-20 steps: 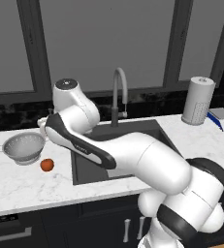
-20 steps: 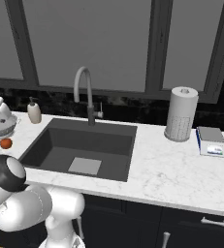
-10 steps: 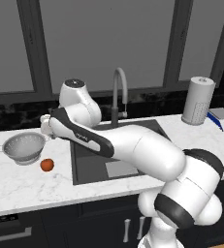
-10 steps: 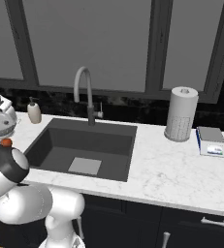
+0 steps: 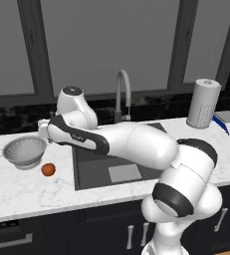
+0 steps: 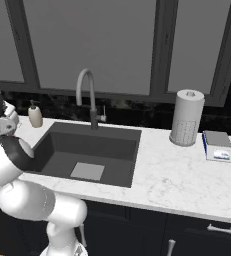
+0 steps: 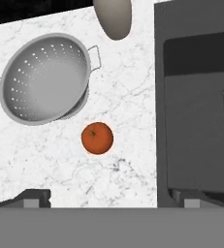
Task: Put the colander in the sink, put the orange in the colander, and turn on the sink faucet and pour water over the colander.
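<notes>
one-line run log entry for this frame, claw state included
claw: open, empty, above counter | colander: on counter left of sink, empty | orange: on counter beside colander | faucet: no water visible

Both base views look forward and down from behind the arm, sharing the sink [image 5: 117,169] and sink faucet [image 6: 87,95]. The hand view looks straight down, close over the counter [image 7: 45,160] beside the sink's edge

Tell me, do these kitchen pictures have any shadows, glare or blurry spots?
Hand view: sharp, flat light; the colander casts no visible shadow on the marble beside the orange. Left base view: the sink is dark, no glare on the sink faucet. Right base view: evenly lit, nothing blurred.
</notes>
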